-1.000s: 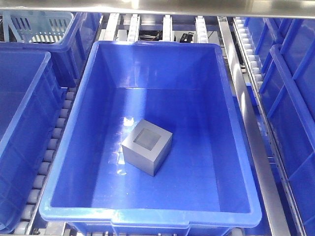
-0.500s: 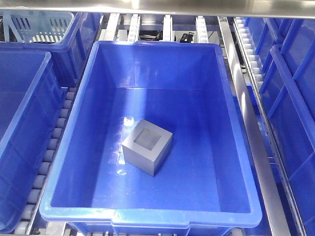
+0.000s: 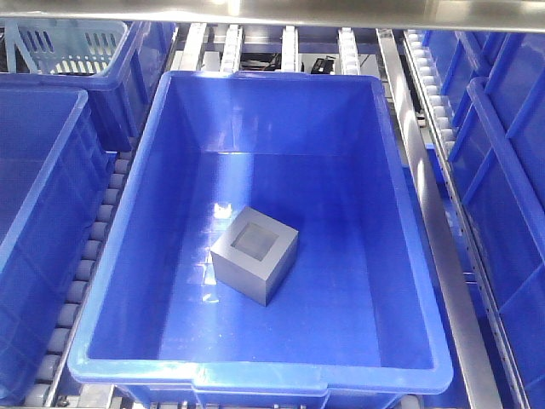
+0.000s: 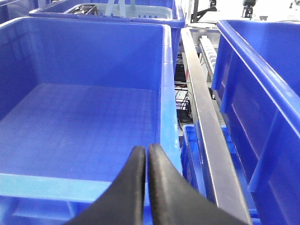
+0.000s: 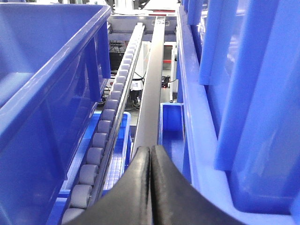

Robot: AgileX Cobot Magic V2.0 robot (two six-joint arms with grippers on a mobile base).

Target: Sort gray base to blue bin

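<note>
Steel roller tracks [image 3: 89, 247] with gray rollers carry the crates, with a flat steel rail [image 3: 430, 213] running along the right. A second blue crate [image 3: 34, 213] sits at the left edge. At the far left corner a pale blue slotted basket [image 3: 72, 38] rests inside another blue crate [image 3: 128, 77]. More blue crates [image 3: 507, 170] line the right edge. Black cables [image 3: 319, 64] lie beneath the far rollers.

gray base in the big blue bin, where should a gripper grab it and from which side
Probably from straight above, closing on two opposite vertical side faces of the gray base. It sits flat on the blue bin floor, recess up, rotated relative to the walls, with open floor all round. The deep walls block a sideways approach, so turn the wrist to match.
</note>
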